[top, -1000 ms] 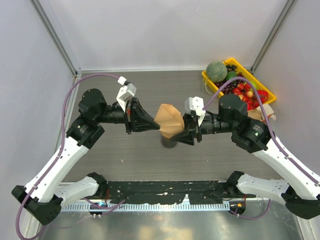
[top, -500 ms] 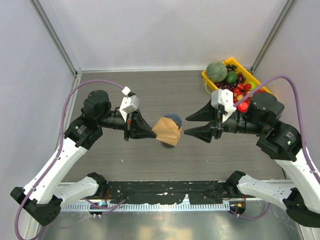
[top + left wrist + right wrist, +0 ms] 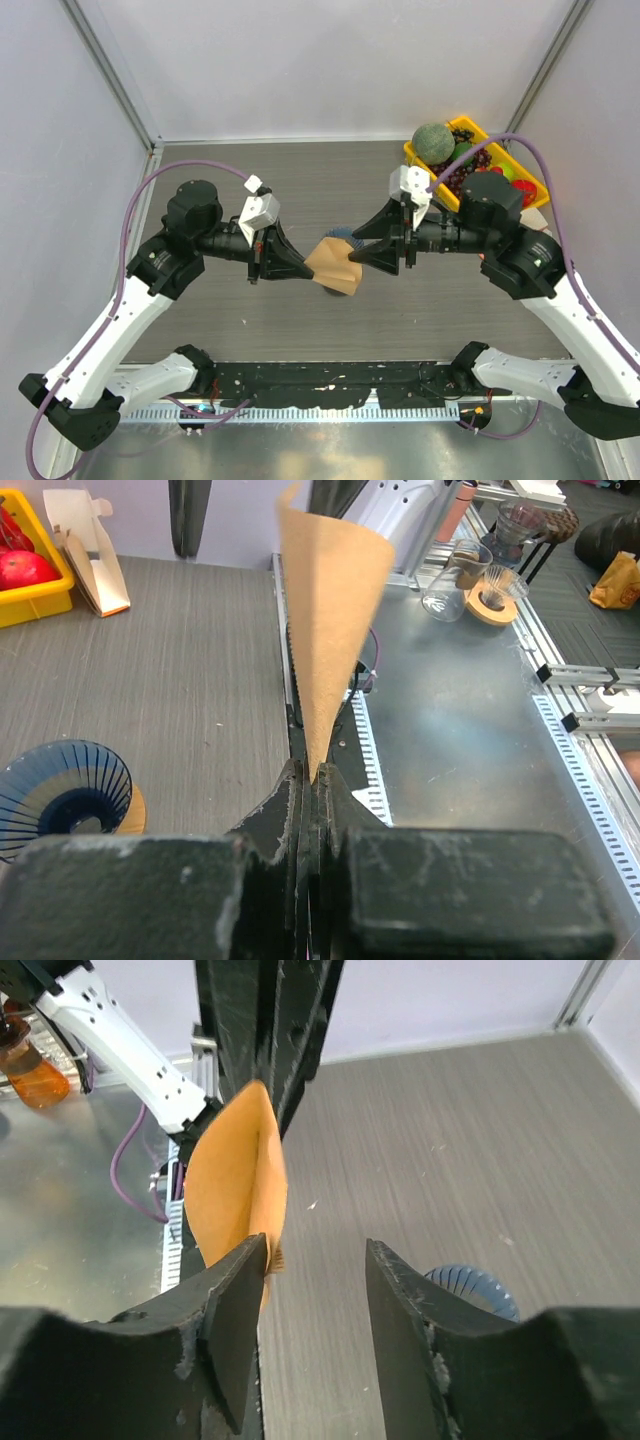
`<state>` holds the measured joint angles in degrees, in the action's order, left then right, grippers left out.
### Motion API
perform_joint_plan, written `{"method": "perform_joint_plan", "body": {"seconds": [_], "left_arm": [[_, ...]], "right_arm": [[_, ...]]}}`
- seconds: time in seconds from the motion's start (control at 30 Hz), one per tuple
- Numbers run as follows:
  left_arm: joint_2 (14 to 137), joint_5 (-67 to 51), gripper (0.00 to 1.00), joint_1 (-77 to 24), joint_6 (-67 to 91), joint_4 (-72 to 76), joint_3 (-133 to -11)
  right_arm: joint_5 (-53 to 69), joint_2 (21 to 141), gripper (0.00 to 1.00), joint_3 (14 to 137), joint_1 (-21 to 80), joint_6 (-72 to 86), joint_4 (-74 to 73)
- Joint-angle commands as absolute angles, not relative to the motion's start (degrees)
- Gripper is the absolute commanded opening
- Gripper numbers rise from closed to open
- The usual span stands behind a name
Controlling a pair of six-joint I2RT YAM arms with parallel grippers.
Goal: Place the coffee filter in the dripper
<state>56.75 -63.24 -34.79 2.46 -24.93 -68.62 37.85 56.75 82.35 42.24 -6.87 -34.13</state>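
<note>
Holds filter (image 3: 335,263) pinched in left gripper (image 3: 304,269) near dripper (image 3: 60,795) at table's (image 3: 300,180) middle, right gripper (image 3: 315,1270) gaping close by.

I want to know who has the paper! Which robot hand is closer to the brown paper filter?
Left. The left gripper is shut on the coffee filter, pinching its narrow end. The right gripper is open beside the filter's far edge, not gripping it.

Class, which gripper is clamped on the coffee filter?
The left gripper: its fingers are pinched shut on the coffee filter, whereas the right gripper has its fingers standing apart.
</note>
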Motion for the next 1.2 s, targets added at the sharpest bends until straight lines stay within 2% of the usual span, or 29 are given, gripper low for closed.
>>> {"method": "perform_joint_plan", "body": {"seconds": [0.0,0.1,0.2,0.33,0.4,0.43,0.5,0.53,0.6,0.67,0.7,0.77,0.87,1.17], "left_arm": [[56.87,-63.19,0.01,-35.24,1.93,-24.17,-71.19],[57.13,-63.19,0.02,-35.33,2.37,-23.65,-71.37],[57.04,-62.41,0.04,-35.42,3.77,-22.59,-71.1],[57.3,-60.91,0.04,-35.25,5.71,-21.01,-71.02],[57.48,-60.47,0.05,-35.33,6.33,-20.39,-71.1],[58.0,-60.12,0.07,-35.33,7.89,-19.17,-71.1],[58.36,-60.47,0.14,-35.33,8.7,-17.94,-71.1],[58.53,-60.38,0.19,-35.33,9.22,-17.49,-71.19],[58.62,-60.29,0.36,-35.33,9.93,-16.88,-71.19],[58.45,-58.54,0.54,-35.16,9.06,-18.1,-71.63],[58.1,-57.06,0.77,-34.98,7.57,-20.28,-72.41],[57.31,-53.98,0.99,-33.93,3.89,-24.67,-74.0],[55.2,-50.19,0.99,-33.66,-4.72,-31.27,-74.97],[52.12,-37.9,0.99,-35.85,-23.01,-35.42,-74.18]], "right_arm": [[39.2,57.22,0.48,80.6,42.1,-6.5,-31.73],[39.02,57.39,0.42,79.98,42.1,-7.29,-31.82],[39.29,57.22,0.43,79.28,42.1,-7.82,-32.08],[40.87,56.61,0.62,78.14,42.1,-7.65,-32.26],[41.66,56.34,0.62,77.35,42.1,-7.47,-32.26],[42.62,56.08,0.51,76.82,42.1,-7.21,-32.17],[42.8,55.9,0.39,76.29,42.1,-6.86,-31.47],[42.89,55.9,0.35,76.2,42.1,-6.16,-31.2],[42.98,56.16,0.07,75.85,42.1,-3.97,-29.89],[42.63,55.99,0.05,75.06,42.01,-1.24,-28.39],[42.71,55.64,0.05,74.88,41.58,1.29,-27.34],[43.68,54.85,0.05,73.31,40.7,4.99,-24.89],[45.78,54.58,0.05,70.93,39.2,10.35,-20.67],[48.78,57.13,0.05,64.34,34.9,35.76,-7.56]]}}
